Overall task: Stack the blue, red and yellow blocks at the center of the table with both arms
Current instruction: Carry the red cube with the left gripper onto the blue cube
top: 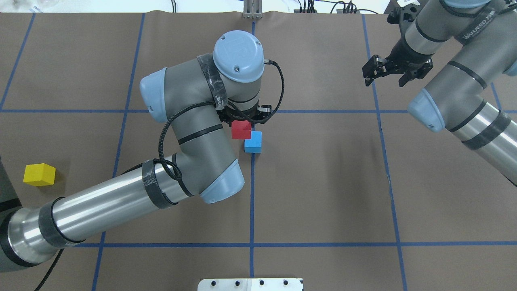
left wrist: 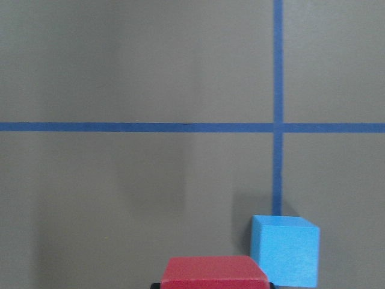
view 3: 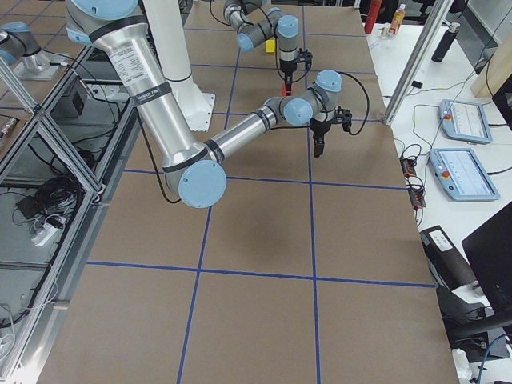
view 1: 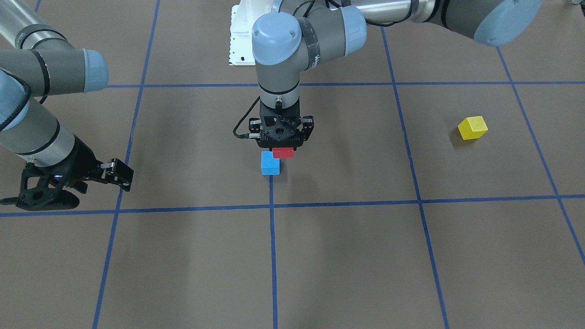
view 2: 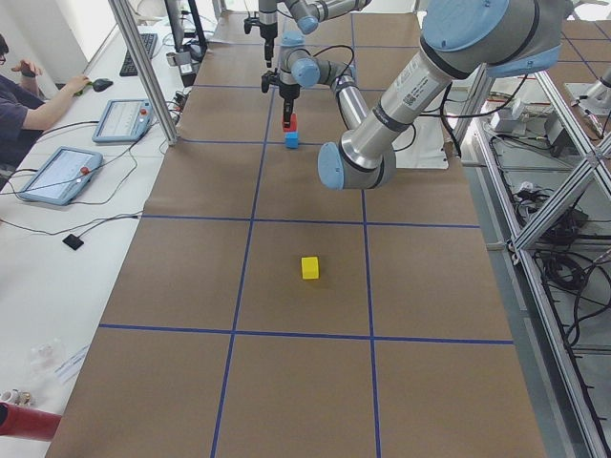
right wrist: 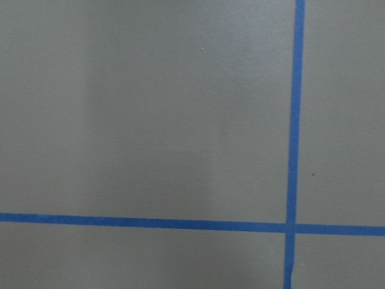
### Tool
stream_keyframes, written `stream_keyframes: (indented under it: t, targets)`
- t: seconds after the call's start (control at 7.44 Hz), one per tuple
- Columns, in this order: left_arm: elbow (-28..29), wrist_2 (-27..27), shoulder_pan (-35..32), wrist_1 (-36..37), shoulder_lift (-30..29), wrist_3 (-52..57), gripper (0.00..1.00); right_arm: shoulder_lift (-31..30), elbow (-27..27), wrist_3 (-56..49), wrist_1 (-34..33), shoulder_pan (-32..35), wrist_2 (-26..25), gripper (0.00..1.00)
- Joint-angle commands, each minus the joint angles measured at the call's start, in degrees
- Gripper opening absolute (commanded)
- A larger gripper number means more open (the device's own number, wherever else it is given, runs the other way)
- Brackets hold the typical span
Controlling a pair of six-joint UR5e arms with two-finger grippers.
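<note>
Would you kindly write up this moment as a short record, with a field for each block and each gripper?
red block: held in the left gripper, raised, partly offset from the blue block
blue block: on the table at its centre, on a tape line
yellow block: alone on the robot's left side, far from the other two
left gripper: shut on the red block, pointing down
right gripper: open, empty, off to the right side
stack: not yet built; red does not touch blue
</note>
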Motion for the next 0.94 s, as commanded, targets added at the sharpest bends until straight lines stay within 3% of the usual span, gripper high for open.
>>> stream_keyframes:
  t: [0.0, 0.81]
  targets:
    - [3.14, 0.10, 0.19, -5.21, -0.61, 4.29, 0.00, -3.95, 0.66, -4.18, 0.33, 3.04, 0.08, 0.99]
    - [6.66, 0.10, 1.33, -8.82, -0.61, -0.01, 0.00, -4.23, 0.57, -4.38, 0.33, 3.31, 0.08, 0.99]
